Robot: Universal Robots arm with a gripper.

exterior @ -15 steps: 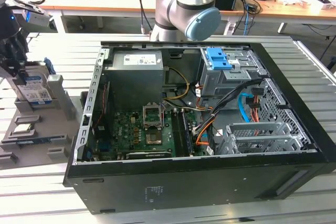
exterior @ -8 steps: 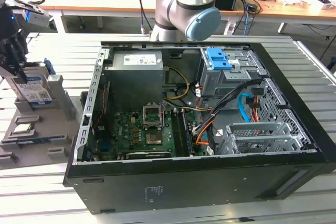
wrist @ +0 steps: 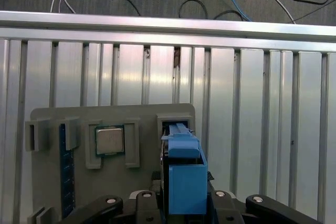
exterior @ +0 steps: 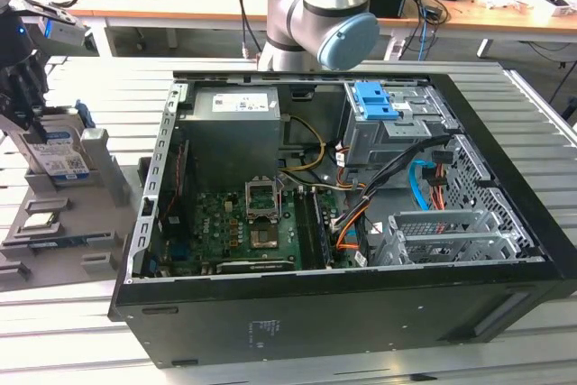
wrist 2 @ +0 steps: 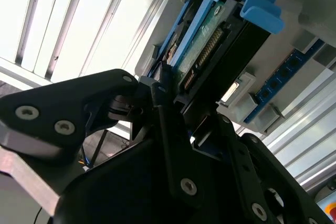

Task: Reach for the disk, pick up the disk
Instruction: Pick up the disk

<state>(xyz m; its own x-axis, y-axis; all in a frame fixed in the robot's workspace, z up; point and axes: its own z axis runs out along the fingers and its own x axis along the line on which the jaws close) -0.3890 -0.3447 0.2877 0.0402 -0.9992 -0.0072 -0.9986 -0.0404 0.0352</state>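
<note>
At the exterior view's left, the gripper [exterior: 30, 123] is hanging right over the disk [exterior: 56, 149], which is standing on edge in a slot of a grey holder [exterior: 101, 158] with its blue-and-white label facing out. The holder is lying on the slatted metal worktop [exterior: 63, 349], just beside the open black computer case [exterior: 361, 308] that is taking up the middle of the scene, and the grey arm [exterior: 320, 11] is rising behind that case. In the second wrist view the gripper [wrist 2: 190, 109] is sitting around the near end of the disk [wrist 2: 207, 56], with black metal lying close against both of its sides, and the blue plastic rail [wrist 2: 257, 11] is running along the drive's edge next to the connector strip. Whether the gripper is actually pressing on the drive or only sitting around it, I cannot tell. In the first wrist view the blue rail of the disk [wrist: 184, 179] is showing end-on, with the drive reaching into its slot in the holder [wrist: 79, 116]. A small square silver chip [wrist: 110, 140] is resting in the neighbouring pocket of that holder, apart from the disk.
</note>
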